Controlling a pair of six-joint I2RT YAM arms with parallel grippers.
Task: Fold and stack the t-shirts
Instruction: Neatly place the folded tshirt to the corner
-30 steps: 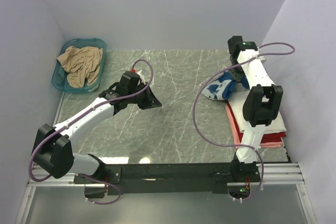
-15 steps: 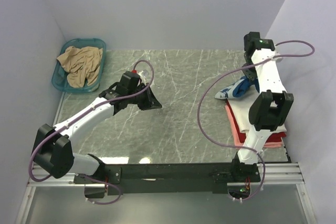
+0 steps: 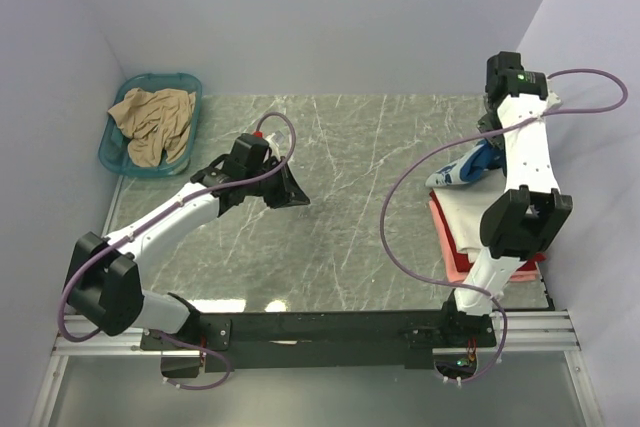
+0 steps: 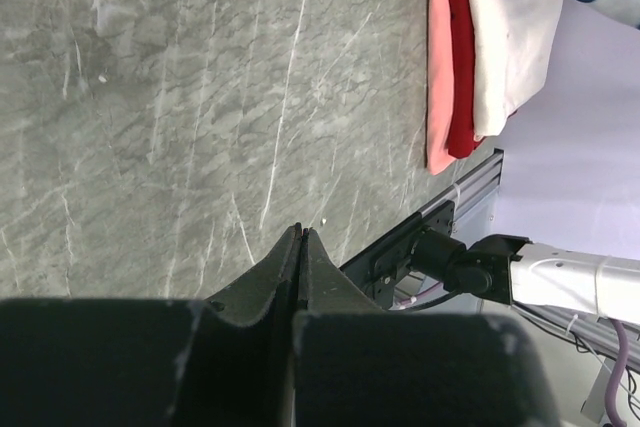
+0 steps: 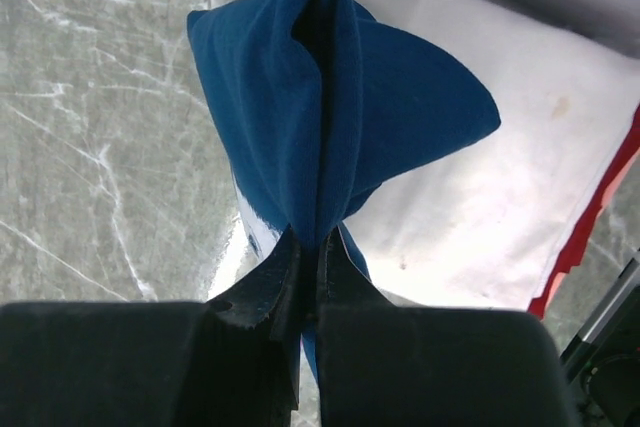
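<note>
The dark blue t-shirt (image 5: 340,107) is pinched in a bunched fold by the right tool (image 5: 312,235), whose jaws are closed on the cloth. It is held hanging over the far end of a folded stack at the right edge of the counter (image 3: 350,147); whether it touches the stack cannot be told. A white and blue print is seen on the hanging part, too partial to be made out. The stack is formed by a cream-white t-shirt (image 4: 510,47) on top, a red t-shirt (image 4: 458,67) under it and a pink t-shirt (image 4: 438,77) lowest. In the top view much of the stack is covered by the right arm (image 3: 525,159). The left tool (image 4: 301,232) is closed on nothing, over bare counter left of the middle, well apart from the stack. A tan t-shirt (image 3: 152,124) is heaped in a teal basket (image 3: 135,171) at the far left corner.
</note>
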